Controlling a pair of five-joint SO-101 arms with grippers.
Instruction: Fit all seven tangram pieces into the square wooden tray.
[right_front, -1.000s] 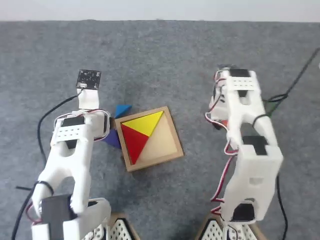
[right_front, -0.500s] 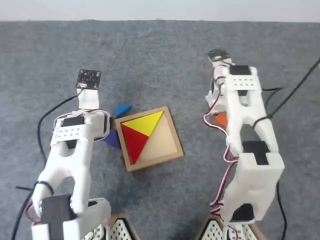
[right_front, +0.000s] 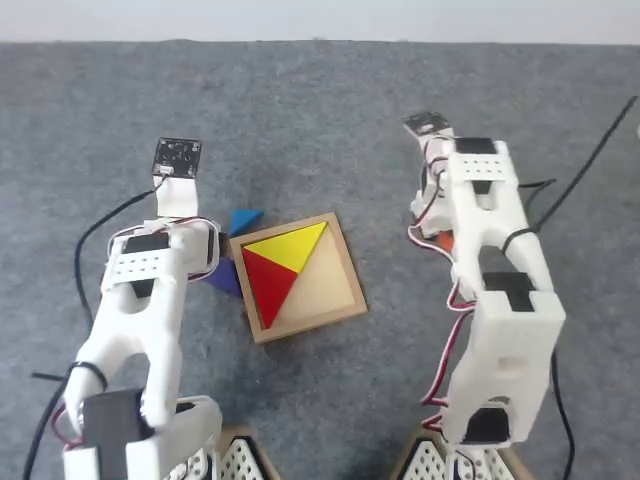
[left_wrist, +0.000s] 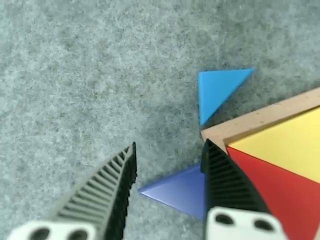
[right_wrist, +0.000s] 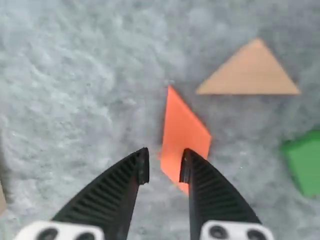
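Grey mat (right_front: 300, 120): tray (right_front: 335, 290) holds two triangles (right_front: 285, 248); five outside.

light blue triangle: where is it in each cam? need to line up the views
High view: light blue triangle lies next to the tray's left corner, on its far side.
Left wrist view: light blue triangle lies beyond the open left gripper, next to the tray corner.
Right wrist view: faces the orange piece instead.
Shared landmark: the dark blue triangle beside that same tray corner.
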